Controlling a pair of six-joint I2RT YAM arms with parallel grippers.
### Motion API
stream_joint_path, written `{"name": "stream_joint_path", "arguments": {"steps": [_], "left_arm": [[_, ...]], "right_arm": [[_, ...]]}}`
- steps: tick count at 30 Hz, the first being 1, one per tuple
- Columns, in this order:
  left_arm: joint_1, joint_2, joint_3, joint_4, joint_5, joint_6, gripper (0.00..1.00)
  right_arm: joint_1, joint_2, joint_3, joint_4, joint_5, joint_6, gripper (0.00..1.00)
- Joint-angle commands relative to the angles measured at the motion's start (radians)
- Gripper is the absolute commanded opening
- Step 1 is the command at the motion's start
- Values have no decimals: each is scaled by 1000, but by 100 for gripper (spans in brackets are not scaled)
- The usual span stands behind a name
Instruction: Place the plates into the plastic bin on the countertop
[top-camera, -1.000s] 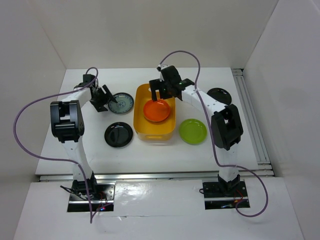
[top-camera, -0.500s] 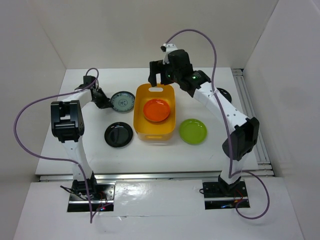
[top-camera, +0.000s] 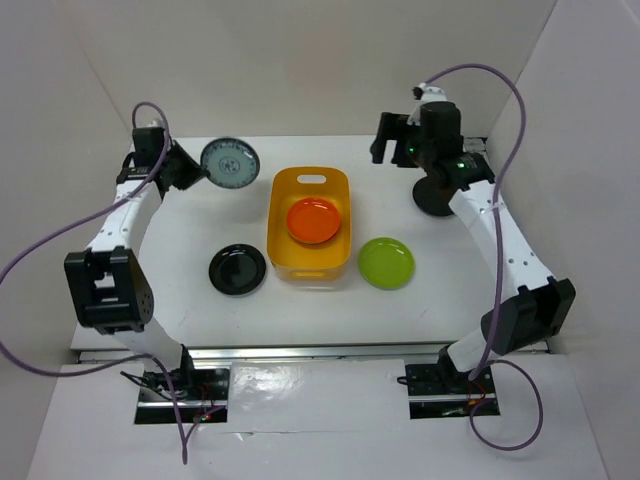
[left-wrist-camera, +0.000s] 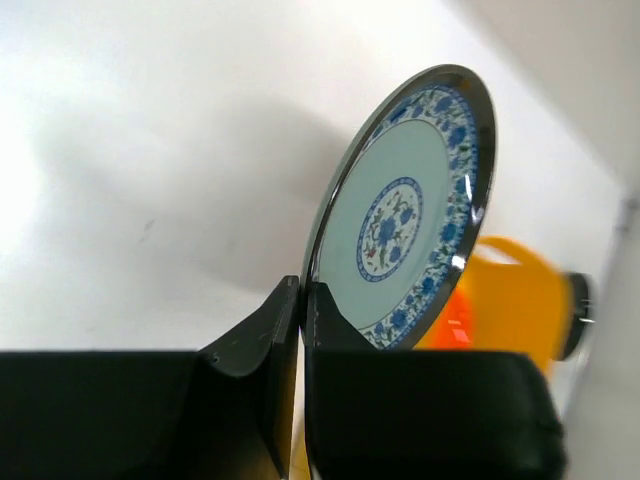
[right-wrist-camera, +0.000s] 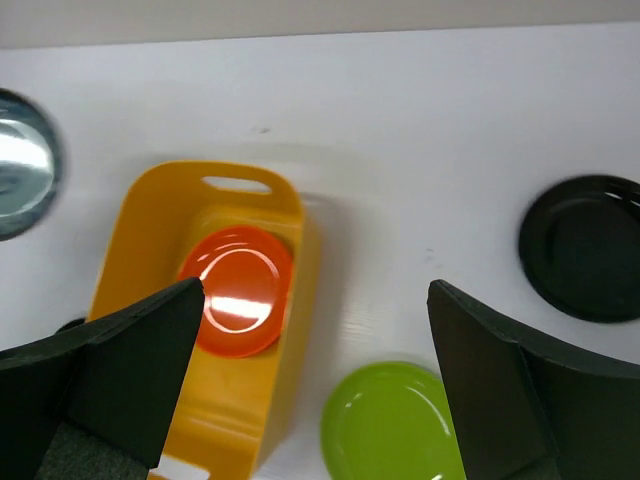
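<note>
We see a patterned plate (left-wrist-camera: 405, 225) with a pale blue-grey centre, a blue floral medallion and a blue floral rim, an orange plate (top-camera: 313, 221), a yellow-orange bin (top-camera: 281, 225), a lime green plate (top-camera: 386, 262), a glossy black plate (top-camera: 237, 270), a second black plate (right-wrist-camera: 583, 247) and a plain white countertop (top-camera: 180, 250).

White walls (top-camera: 300, 60) (near-edge metal rail (top-camera: 320, 352))

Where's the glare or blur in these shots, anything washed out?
Left wrist view: patterned plate sharp, yellow bin behind it blurred, soft shadow on the table. Right wrist view: white glare patch on the orange plate; the patterned plate at the left edge is washed out. Top view: even light, faint reflections on the black plate left of the bin.
</note>
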Motion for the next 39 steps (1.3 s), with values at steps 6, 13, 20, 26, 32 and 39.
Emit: {"name": "stream_joint_path", "arguments": {"steps": [6, 13, 20, 26, 32, 39], "left_arm": [[-149, -192, -18, 72, 110, -16, 0], [-359, -126, -6, -26, 12, 50, 0], [-433, -22, 7, -39, -26, 53, 0], [-477, 90, 63, -48, -49, 53, 0], [-496, 161, 153, -73, -106, 44, 16], [-496, 173, 184, -93, -124, 44, 69]], "right_arm": [[-136, -118, -148, 14, -55, 42, 100], [-179, -148, -194, 4, 28, 56, 100], [-219, -205, -271, 4, 5, 67, 100], [-219, -216, -289, 4, 5, 67, 100], [-230, -225, -321, 14, 55, 90, 100], [-342, -257, -485, 59, 42, 217, 100]]}}
